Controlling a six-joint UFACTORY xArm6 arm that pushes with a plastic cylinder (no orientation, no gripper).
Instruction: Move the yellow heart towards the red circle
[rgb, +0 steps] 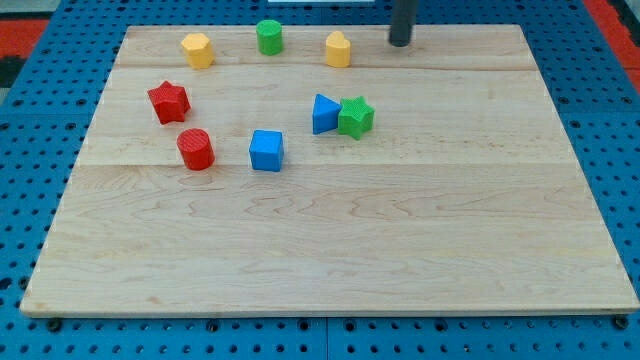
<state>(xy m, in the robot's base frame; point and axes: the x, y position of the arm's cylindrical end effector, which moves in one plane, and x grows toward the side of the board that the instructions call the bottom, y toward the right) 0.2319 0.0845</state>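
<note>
The yellow heart (338, 49) sits near the view's top, a little right of the middle. The red circle (196, 149) stands at the view's left, well below and to the left of the heart. My tip (400, 43) rests on the board at the view's top, just to the right of the yellow heart, with a small gap between them. The rod runs up out of the frame.
A yellow hexagon (198, 49) and a green circle (269, 37) lie along the top. A red star (169, 101) is just above the red circle. A blue cube (266, 150), a blue triangle (324, 113) and a green star (355, 117) sit mid-board between heart and circle.
</note>
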